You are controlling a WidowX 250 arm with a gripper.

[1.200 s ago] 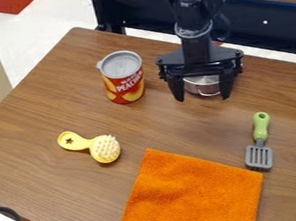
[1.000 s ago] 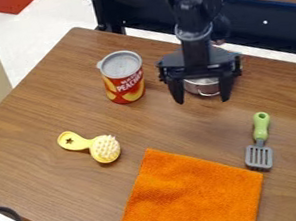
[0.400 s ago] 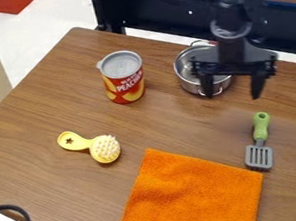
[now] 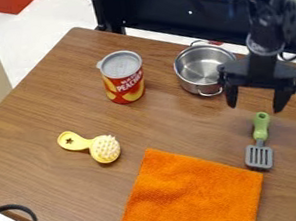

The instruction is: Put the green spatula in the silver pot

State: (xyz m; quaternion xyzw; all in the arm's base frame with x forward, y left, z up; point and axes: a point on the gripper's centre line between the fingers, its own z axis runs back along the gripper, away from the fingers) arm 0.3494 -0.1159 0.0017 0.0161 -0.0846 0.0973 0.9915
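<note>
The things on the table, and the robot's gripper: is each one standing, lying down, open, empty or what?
Green spatula: lying flat
Silver pot: upright, no lid, empty
Gripper: jaws open, holding nothing
Can: standing up
Yellow brush: lying, bristles up
Orange cloth: spread flat

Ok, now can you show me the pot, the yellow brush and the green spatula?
Pot (image 4: 201,69): camera view, on its shiny inside.
Brush (image 4: 105,149): camera view, on its bristly head.
Spatula (image 4: 261,126): camera view, on its green handle.
</note>
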